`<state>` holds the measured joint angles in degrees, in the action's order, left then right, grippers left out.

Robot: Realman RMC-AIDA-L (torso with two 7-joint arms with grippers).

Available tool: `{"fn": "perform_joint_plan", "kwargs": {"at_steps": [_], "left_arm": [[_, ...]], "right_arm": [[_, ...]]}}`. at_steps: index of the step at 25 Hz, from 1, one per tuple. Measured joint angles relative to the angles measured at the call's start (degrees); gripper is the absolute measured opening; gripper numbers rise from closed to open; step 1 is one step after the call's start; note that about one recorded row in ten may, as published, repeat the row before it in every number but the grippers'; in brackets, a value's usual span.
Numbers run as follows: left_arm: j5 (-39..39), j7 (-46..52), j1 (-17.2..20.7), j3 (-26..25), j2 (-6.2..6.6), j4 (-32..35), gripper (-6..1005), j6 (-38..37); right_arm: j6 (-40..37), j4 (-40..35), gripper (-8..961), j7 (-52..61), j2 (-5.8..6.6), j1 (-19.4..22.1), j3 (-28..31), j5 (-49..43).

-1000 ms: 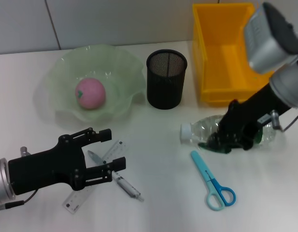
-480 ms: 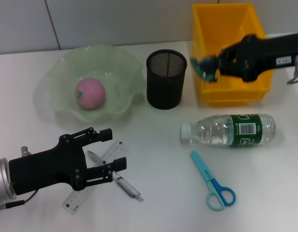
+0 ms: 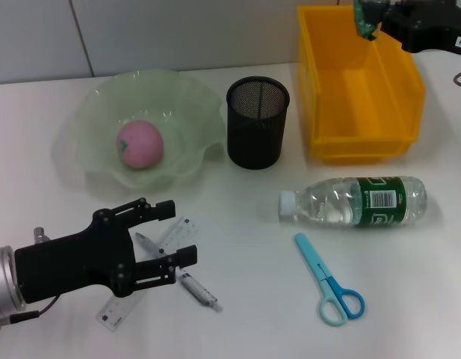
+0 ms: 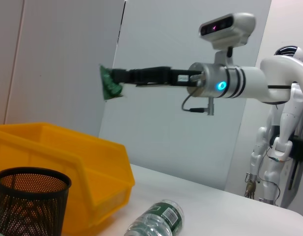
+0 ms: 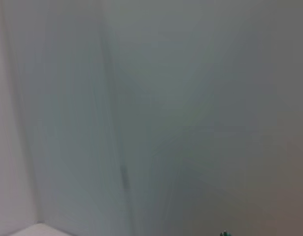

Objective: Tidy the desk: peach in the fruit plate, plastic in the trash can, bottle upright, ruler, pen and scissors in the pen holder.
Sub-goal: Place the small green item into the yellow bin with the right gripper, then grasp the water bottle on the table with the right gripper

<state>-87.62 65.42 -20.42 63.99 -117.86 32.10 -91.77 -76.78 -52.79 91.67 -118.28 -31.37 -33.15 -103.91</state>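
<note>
- Head view: we see the plastic [image 3: 364,22] – a crumpled green scrap – pinched in the right gripper [image 3: 370,20], fingers closed on it, held above the far part of the trash can [image 3: 320,90]. The left wrist view shows the scrap [image 4: 110,84] hanging well above the yellow bin.
- Step in hand, as we judge it: plastic to trash. Next move calls for opening the fingers over the bin's inside, maybe lowering first so the light scrap doesn't drift past the far wall.
- Peach [image 3: 140,144] already sits in the fruit plate [image 3: 185,97] – that part looks done.
- Bottle [image 3: 355,201] lies on its side on the desk [image 3: 252,247], cap toward the robot's left, just in front of the bin; it needs standing up.
- Scissors [image 3: 329,282] lie nearer us than the bottle, apart from it.
- Left gripper [image 3: 166,244] hovers w/ fingers spread over the ruler [image 3: 122,308] and pen [image 3: 193,286], which cross beneath it.
- Pen holder [image 3: 258,123] stands between plate and bin, nothing seen in it.
- Nothing blocks the drop; the bin looks bare inside.
</note>
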Motion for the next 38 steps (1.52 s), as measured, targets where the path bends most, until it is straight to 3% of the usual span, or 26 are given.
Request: {"fn": "perform_joint_plan", "kwargs": {"at_steps": [5, 12, 19, 24, 30, 38], "left_arm": [[0.0, 0.0, 0.0, 0.0, 0.0, 0.0, 809, -0.1], [0.0, 0.0, 0.0, 0.0, 0.0, 0.0, 809, -0.1], [0.0, 0.2, -0.1, 0.0, 0.0, 0.2, 809, -0.1], [0.0, 0.3, -0.1, -0.2, 0.01, 0.2, 809, -0.2], [0.0, 0.0, -0.1, -0.3, 0.01, 0.2, 809, -0.2], [0.0, 0.0, -0.1, -0.3, 0.0, 0.1, 809, -0.2]], "right_arm": [[10.4, 4.5, 51, -0.7, -0.41, -0.4, -0.6, 0.0], [16.2, 7.6, 63, -0.7, -0.52, -1.5, -0.6, -0.2], [16.7, 8.0, 201, -0.7, -0.54, -1.8, -0.5, 0.4], [16.8, 8.0, 441, -0.7, -0.54, -1.8, -0.5, 0.5], [16.9, 8.2, 644, -0.4, -0.54, -1.9, -0.5, 0.8], [16.8, 8.2, 722, -0.4, -0.54, -1.4, -0.1, 4.5]]}}
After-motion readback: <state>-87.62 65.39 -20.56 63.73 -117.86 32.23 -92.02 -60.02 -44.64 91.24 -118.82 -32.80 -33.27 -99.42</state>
